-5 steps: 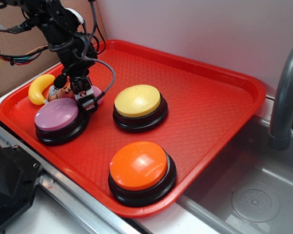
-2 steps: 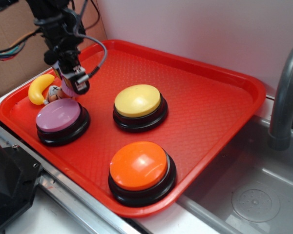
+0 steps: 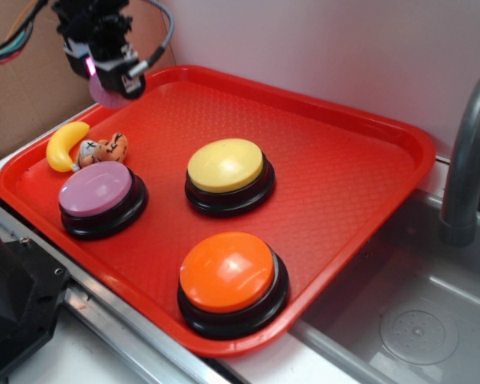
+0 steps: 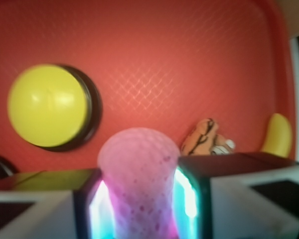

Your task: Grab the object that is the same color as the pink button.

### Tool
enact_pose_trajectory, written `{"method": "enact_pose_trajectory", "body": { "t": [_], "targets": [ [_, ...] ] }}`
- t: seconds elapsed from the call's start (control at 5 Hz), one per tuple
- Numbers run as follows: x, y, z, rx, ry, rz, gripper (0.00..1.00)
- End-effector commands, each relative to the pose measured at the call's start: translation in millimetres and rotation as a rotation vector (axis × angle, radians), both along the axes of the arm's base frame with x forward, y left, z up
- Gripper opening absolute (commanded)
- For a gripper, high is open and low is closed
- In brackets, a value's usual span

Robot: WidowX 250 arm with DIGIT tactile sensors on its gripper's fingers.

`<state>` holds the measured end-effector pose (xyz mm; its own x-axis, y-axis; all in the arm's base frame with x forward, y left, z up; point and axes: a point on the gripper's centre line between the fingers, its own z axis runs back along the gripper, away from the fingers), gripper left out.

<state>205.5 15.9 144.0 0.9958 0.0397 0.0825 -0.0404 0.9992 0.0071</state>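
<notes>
My gripper (image 3: 110,82) is shut on the small pink dimpled ball (image 3: 104,94) and holds it high above the back left of the red tray (image 3: 344,160). In the wrist view the ball (image 4: 138,169) is squeezed between the two lit pads, with my gripper (image 4: 138,199) closed around it. The pink button (image 3: 96,190), a pale pink-lilac dome on a black base, stands at the tray's front left, below and in front of the gripper.
A yellow-topped button (image 3: 225,166) stands mid-tray and an orange-topped button (image 3: 228,272) at the front. A yellow toy banana (image 3: 64,145) and a small orange figure (image 3: 104,149) lie at the left. A grey faucet (image 3: 468,160) and sink are to the right.
My gripper has risen from the tray surface beside the pink button, up and back, carrying the pink ball with it. The small orange figure is now uncovered.
</notes>
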Motion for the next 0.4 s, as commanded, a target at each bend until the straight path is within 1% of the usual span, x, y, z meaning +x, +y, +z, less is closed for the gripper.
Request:
{"method": "enact_pose_trajectory", "body": {
  "t": [0.0,0.2],
  "targets": [
    [8.0,-25.2,45.8,-0.064,-0.061,0.142,0.0],
    [4.9,-24.4,44.6,-0.038,-0.04,0.238,0.0]
  ]
}}
